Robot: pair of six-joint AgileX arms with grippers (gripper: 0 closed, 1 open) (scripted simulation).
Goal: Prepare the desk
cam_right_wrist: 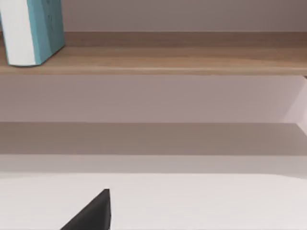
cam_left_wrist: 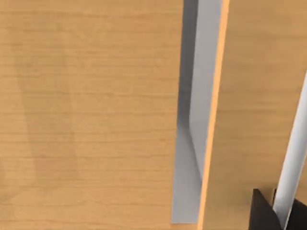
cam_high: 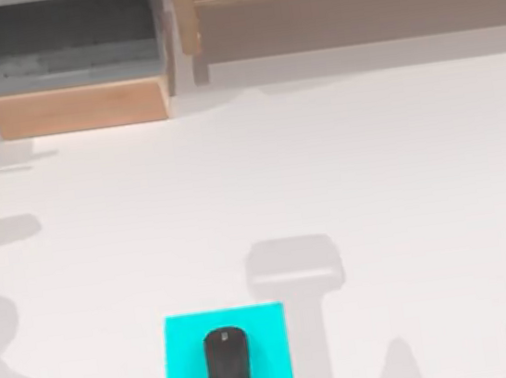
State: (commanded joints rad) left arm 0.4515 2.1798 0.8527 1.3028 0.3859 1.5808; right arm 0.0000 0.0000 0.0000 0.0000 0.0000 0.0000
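On the cyan pad [cam_high: 228, 365] your mouse [cam_high: 228, 367] sits ready for use on the desk [cam_high: 371, 164]; I cannot tell either pincer's state.

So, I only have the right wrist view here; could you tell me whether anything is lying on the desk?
Observer: Yes, a black mouse lies on a cyan pad at the desk's near edge, left of centre.
Operator: Thanks. What stands at the back left?
Observer: A tan wooden unit with its grey inside open to view from above.
Operator: And the left wrist view?
Observer: Close-up wood panels with a grey gap between them.
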